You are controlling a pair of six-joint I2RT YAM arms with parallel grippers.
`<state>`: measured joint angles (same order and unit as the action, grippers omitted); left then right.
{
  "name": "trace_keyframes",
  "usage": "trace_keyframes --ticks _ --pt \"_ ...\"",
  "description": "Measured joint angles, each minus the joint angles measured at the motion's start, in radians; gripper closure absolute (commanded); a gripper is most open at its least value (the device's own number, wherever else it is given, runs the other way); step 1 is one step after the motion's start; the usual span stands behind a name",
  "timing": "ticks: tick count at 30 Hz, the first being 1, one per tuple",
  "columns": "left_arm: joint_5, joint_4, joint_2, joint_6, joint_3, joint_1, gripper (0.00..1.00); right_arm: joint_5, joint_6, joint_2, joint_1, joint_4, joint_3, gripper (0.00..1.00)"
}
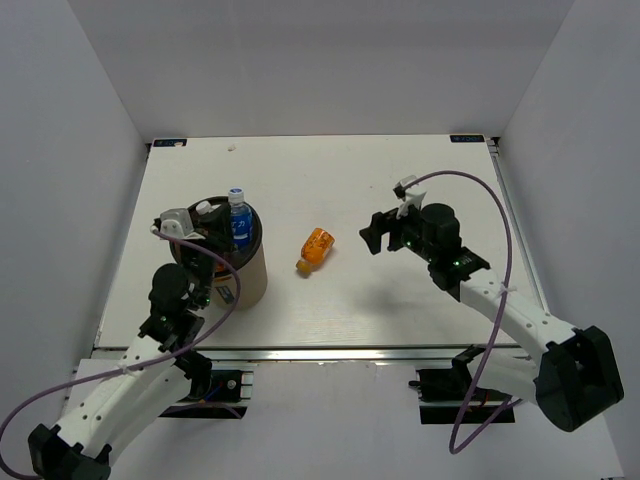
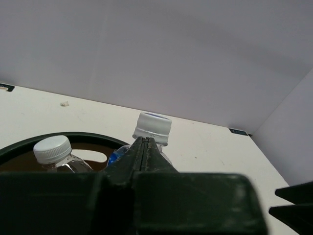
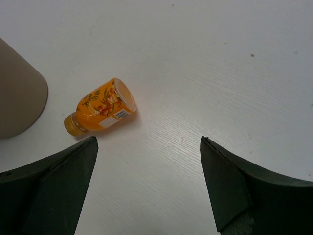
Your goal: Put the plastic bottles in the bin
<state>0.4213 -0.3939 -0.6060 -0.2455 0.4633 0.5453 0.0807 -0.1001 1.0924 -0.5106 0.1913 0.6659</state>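
Evidently the left claw (image 2: 144, 143), fingers pressed together on nothing, hangs over the bin (image 1: 250, 282), where a blue-labelled bottle (image 1: 238, 215) stands upright beside a second white cap (image 2: 53, 148) (its label sits hidden below the rim). An orange bottle (image 1: 316, 248) lies on its side on the surface (image 1: 400, 320), near the bin. The right claw (image 3: 148, 140), spread wide, should come down square across its body, not its cap. How many bottles the bin holds cannot be told.
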Motion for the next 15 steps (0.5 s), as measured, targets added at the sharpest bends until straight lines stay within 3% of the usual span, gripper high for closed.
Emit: trace_keyframes --ticks 1,4,6,15 --pt "-0.003 0.031 0.017 -0.008 0.012 0.0 0.62 0.006 -0.005 0.021 -0.001 -0.005 0.017 0.11" --pt "-0.001 0.108 0.06 -0.031 0.055 0.0 0.37 0.012 -0.05 0.087 -0.021 -0.007 0.061 0.11" --pt "0.027 0.164 0.071 -0.043 0.102 0.0 0.02 -0.007 -0.096 0.134 -0.056 -0.006 0.082 0.11" --pt "0.329 0.395 -0.084 -0.095 0.36 -0.011 0.02 -0.199 -0.396 0.357 -0.238 0.04 0.126 0.11"
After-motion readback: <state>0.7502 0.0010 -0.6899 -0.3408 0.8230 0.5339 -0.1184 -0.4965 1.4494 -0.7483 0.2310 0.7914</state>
